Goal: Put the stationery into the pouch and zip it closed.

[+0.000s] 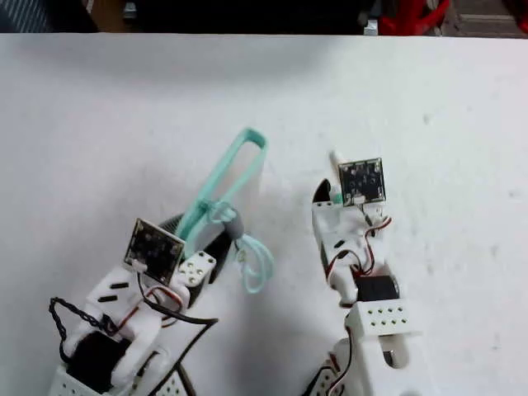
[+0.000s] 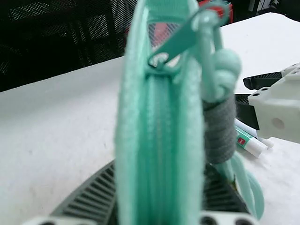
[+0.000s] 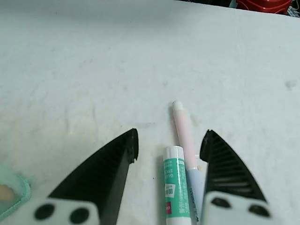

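1. The left end effector [image 1: 200, 239] is clenched on the mint pouch [image 2: 159, 140], holding it on edge over the bench [image 3: 93, 70].
2. The right end effector [image 3: 171, 138] is released, its jaws spread either side of a glue stick [image 3: 176, 187] and pen [image 3: 185, 136].
3. Both lie side by side on the bench, beside the pouch.

The white table [image 1: 99, 124] carries a glue stick [image 3: 176, 187] and a pale pen [image 3: 184, 133], lying side by side. A mint cord loop [image 1: 257, 268] rests on it nearby.
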Controlling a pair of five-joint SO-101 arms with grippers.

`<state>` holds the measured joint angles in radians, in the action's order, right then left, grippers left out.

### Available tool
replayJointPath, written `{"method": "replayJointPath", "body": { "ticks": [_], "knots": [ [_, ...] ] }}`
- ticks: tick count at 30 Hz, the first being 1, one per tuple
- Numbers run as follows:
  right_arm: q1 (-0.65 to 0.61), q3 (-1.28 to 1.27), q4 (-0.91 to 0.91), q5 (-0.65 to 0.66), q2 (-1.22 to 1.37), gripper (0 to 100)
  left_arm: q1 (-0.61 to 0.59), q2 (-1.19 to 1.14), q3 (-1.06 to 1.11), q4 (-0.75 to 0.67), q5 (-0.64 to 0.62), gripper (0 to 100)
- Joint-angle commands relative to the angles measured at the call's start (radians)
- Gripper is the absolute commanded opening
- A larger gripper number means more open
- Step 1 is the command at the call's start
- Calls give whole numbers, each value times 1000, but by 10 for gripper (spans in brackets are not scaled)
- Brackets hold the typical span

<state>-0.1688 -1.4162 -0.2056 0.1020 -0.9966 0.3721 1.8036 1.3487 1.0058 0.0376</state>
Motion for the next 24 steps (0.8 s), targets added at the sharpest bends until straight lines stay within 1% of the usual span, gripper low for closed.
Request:
{"method": "replayJointPath", "body": {
  "ticks": [1, 20, 21, 24],
  "knots": [
    [-7, 3, 15, 9, -13, 220, 18, -13, 2, -3, 8, 161],
    [-8, 3, 15, 11, -13, 209, 18, -13, 2, -3, 5, 161],
    [-10, 3, 13, 11, -13, 177, 18, -13, 2, -3, 6, 161],
    [-16, 3, 15, 12, -13, 5, 18, -13, 2, -5, 6, 161]
  ]
}}
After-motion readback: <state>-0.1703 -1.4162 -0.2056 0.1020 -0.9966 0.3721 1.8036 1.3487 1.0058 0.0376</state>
